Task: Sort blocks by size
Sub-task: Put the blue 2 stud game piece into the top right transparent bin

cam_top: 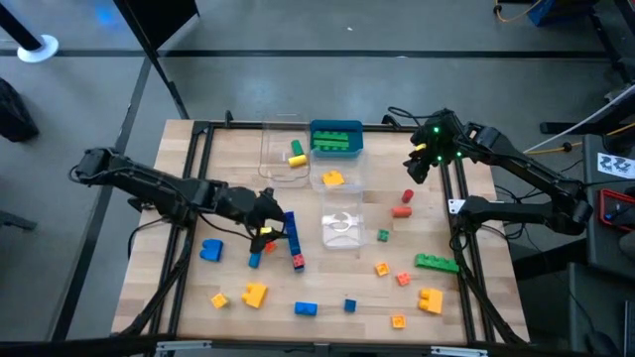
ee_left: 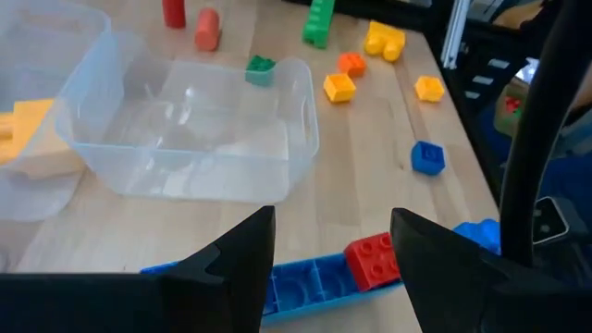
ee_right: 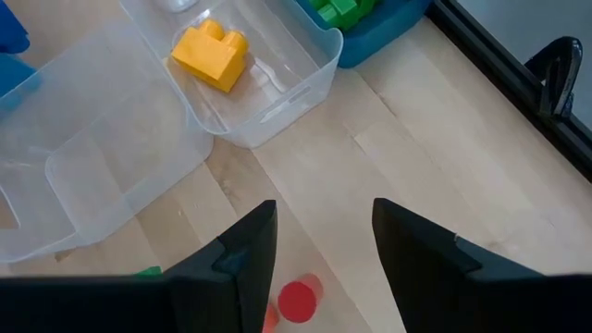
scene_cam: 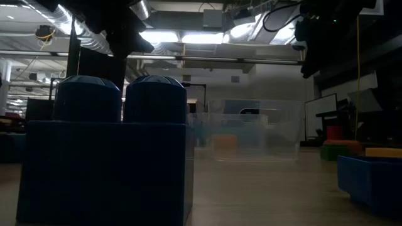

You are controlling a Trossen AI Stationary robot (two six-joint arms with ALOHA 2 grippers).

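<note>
While the left gripper [ee_left: 331, 268] hangs with its dark fingers spread and empty, a long blue studded bar [ee_left: 305, 280] with a red brick [ee_left: 374, 260] at its end lies just below. Beyond sits a clear, glossy tub [ee_left: 185, 129]. The right gripper [ee_right: 316, 259], also parted, hovers over a red cylinder [ee_right: 298, 301].
</note>
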